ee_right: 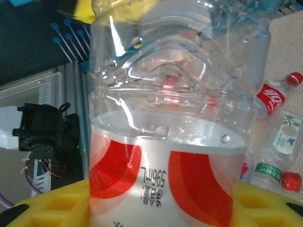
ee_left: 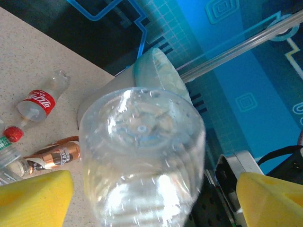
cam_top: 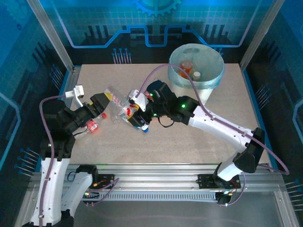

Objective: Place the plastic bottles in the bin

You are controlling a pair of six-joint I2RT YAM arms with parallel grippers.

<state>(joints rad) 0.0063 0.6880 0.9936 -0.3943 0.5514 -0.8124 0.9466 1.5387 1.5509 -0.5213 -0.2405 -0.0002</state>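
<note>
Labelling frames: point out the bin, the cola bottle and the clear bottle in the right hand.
bin (cam_top: 218,64): top view, right wall.
cola bottle (ee_left: 40,100): left wrist view, red label.
clear bottle (ee_right: 180,109): right wrist view, body.

Glossy clear plastic bottle (ee_right: 180,94), matt speckled table (cam_top: 142,146), bin (cam_top: 210,81) lined with filmy plastic

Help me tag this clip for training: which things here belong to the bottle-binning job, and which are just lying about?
Job: clear plastic bottle with red-and-white label; clear plastic bottle seen base-on; red-labelled clear bottle; copper-brown bottle; round silvery-white bin.
Just there: purple cable; silver metal rail.
</note>
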